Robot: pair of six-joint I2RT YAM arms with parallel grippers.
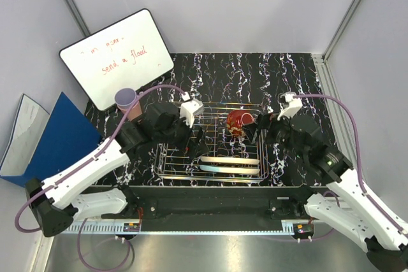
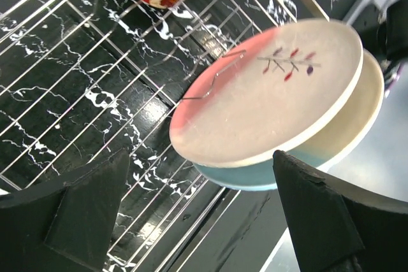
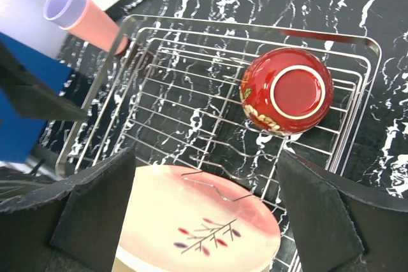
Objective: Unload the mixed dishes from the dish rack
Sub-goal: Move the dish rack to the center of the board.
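Observation:
The silver wire dish rack [image 1: 173, 162] lies mid-table. A red patterned bowl [image 1: 239, 121] sits upside down at its far right. Two plates stand on edge along its near side, the pink/cream one [image 1: 233, 160] behind the light-blue/cream one [image 1: 213, 169]. A lavender cup [image 1: 125, 99] is nested with a salmon-pink cup [image 1: 136, 113] at the rack's far-left corner. My left gripper [image 1: 197, 141] is open and empty over the rack's left part, facing the plates [image 2: 268, 93]. My right gripper [image 1: 255, 130] is open and empty beside the bowl [image 3: 287, 90], above the pink plate [image 3: 197, 227].
A whiteboard [image 1: 118, 55] with red writing leans at the back left. A blue folder [image 1: 57, 135] lies left of the black marbled mat [image 1: 255, 74]. Grey enclosure walls close in the sides and back.

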